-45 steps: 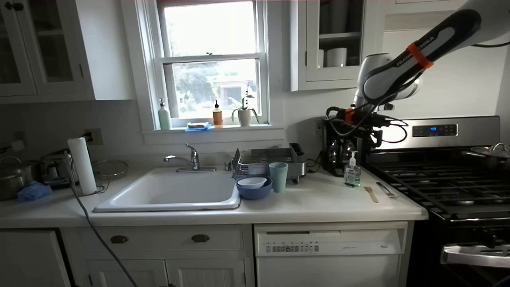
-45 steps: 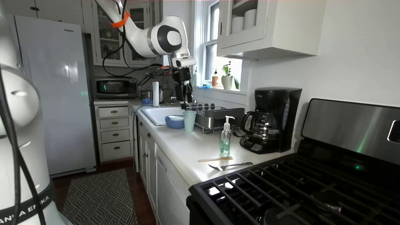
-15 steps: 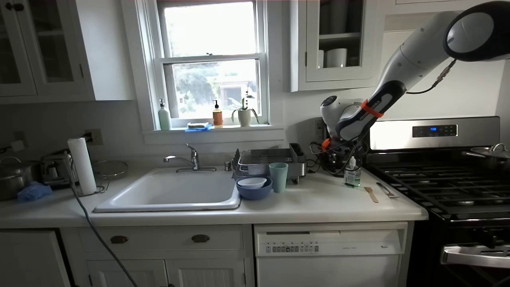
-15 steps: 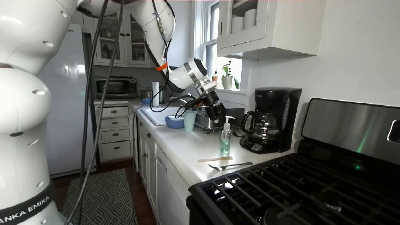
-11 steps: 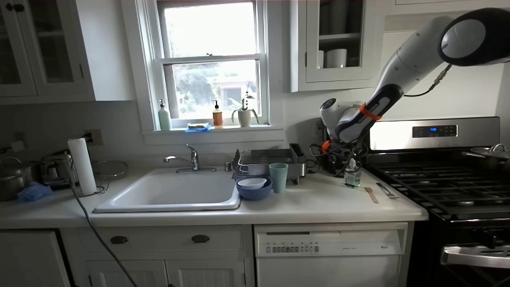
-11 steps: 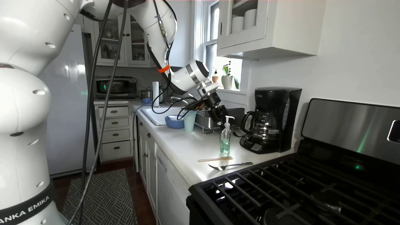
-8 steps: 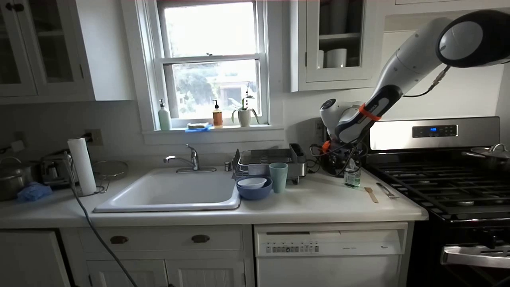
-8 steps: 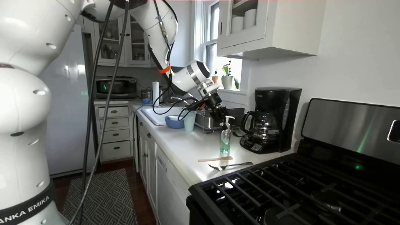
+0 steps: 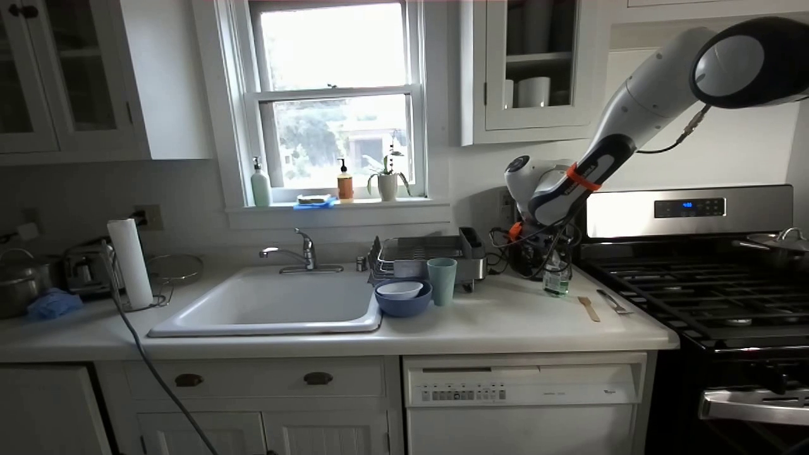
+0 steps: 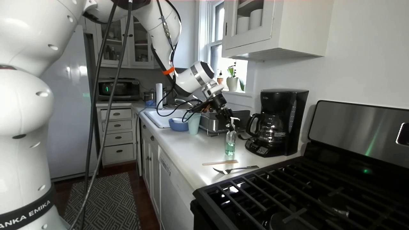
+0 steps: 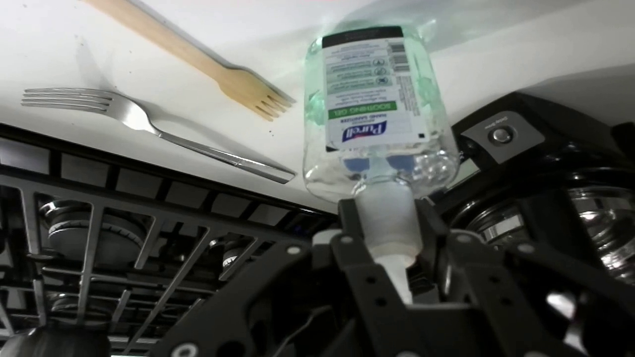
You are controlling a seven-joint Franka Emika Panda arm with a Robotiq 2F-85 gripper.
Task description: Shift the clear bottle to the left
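The clear bottle, a see-through pump bottle with green gel low inside, stands near the stove end of the counter in both exterior views. Its Purell label fills the upper middle of the wrist view, where the bottle appears upside down. My gripper is shut on the white collar under the pump, with one dark finger against each side. In an exterior view the gripper comes down at a slant onto the bottle's top. Whether the base still touches the counter I cannot tell.
A wooden fork and a metal fork lie beside the bottle, towards the stove. Close behind it is the black coffee maker. Towards the sink stand a bluish-green cup, stacked bowls and a dish rack.
The arm has come down to the bottle, and the jaws have closed on its collar. Within the last half second the bottle has shifted very slightly, leftward in an exterior view.
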